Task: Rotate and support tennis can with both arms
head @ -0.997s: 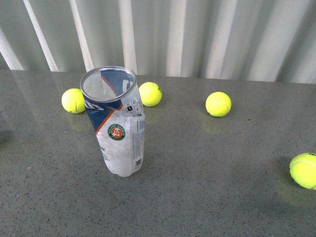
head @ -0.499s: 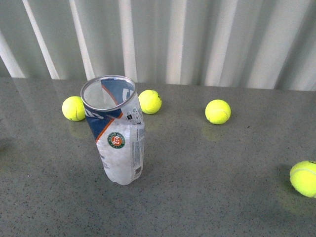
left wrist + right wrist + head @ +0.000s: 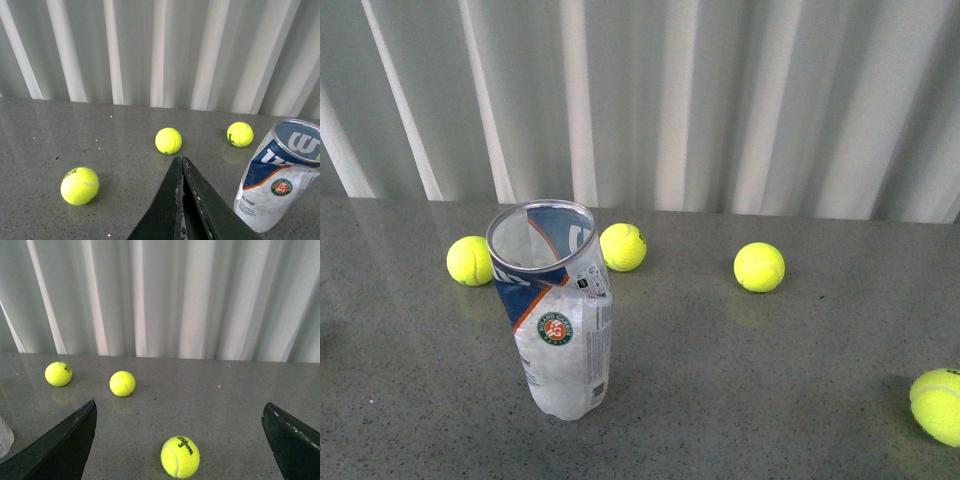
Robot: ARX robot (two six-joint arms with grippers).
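Front view, near to far. Grey speckled table. The tennis can stands upright on its base at about 7 o'clock from the middle of the view, open metal rim up, empty, green round logo facing the camera. No arm touches it; neither arm shows in this view.

At 4 o'clock, near the frame's right edge, a yellow-green ball, partly cut off and well apart from the can. Farther back, three balls in a loose row: one at 10 o'clock of the can, one just behind the can's rim at its 1 o'clock, one out toward 2 o'clock. Beyond the table, a white pleated curtain.

Left wrist view: left gripper has its two black jaws pressed together to a point, holding nothing. The can sits just beside the jaws, apart from them.

Right wrist view: right gripper jaws spread wide, nothing between them but table and a ball marked 3. A sliver of the can shows at the frame edge.
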